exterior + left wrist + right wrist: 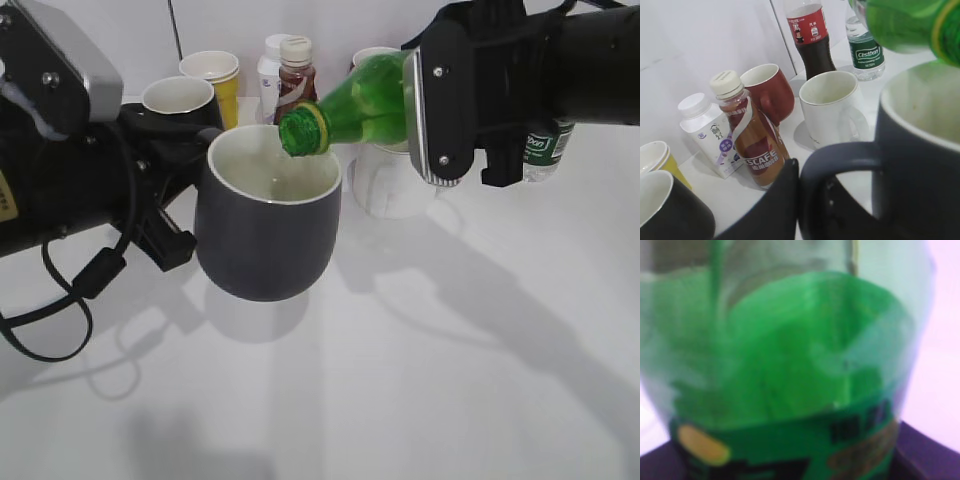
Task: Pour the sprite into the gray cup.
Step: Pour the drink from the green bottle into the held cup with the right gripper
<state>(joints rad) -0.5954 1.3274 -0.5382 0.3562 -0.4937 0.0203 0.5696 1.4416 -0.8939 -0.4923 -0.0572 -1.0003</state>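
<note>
My left gripper (185, 215) is shut on the loop handle of the gray cup (265, 235) and holds it raised above the table. The cup is dark gray outside and cream-white inside; it fills the right of the left wrist view (920, 165), with a jaw (800, 200) against its handle. My right gripper (440, 100) is shut on the sprite (350, 110), a green bottle tipped nearly level, its capped mouth over the cup's rim. The sprite fills the right wrist view (790, 365), hiding most of the fingers. The bottle's neck shows in the left wrist view (910, 25).
Behind stand a white mug (832, 107), a red mug (767, 90), a cola bottle (812, 40), a clear water bottle (865, 55), a Nescafe bottle (752, 135), a white milk bottle (707, 132), a black mug (180, 100) and a yellow paper cup (215, 75).
</note>
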